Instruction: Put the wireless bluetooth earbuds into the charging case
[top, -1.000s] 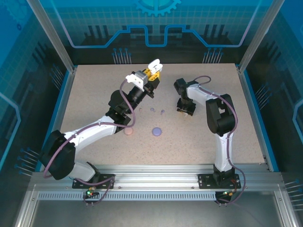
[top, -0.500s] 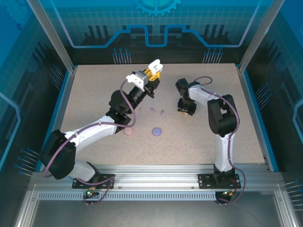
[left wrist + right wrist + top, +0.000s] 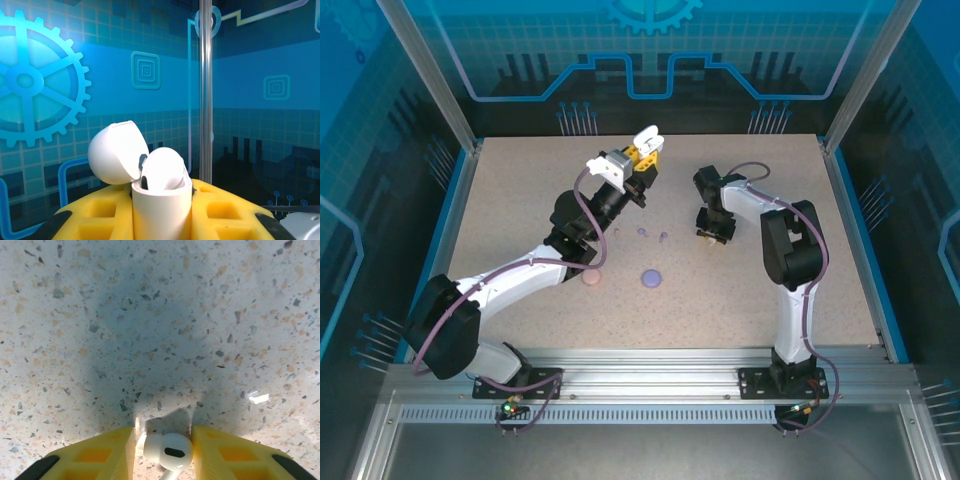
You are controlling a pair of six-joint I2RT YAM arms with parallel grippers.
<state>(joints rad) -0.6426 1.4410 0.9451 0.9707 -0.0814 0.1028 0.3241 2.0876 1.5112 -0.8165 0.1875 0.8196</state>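
A glossy white, rounded earbud (image 3: 168,452) is seen on the speckled table (image 3: 150,315), right of centre, narrowly flanked by the yellow jaws of the right gripper (image 3: 163,442); contact cannot be told. A smooth white charging case (image 3: 161,210), its domed lid open, is clamped in the left gripper (image 3: 645,145), raised at the far centre.

- Three cases are counted: a white case (image 3: 161,210), a pink case (image 3: 591,280), a purple case (image 3: 651,277).
- Two purple earbuds (image 3: 642,232) are seen.
- Two white earbuds (image 3: 167,452) are seen.

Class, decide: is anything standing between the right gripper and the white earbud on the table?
Nothing visible does. The white earbud lies on the table directly between the right gripper's yellow fingers.
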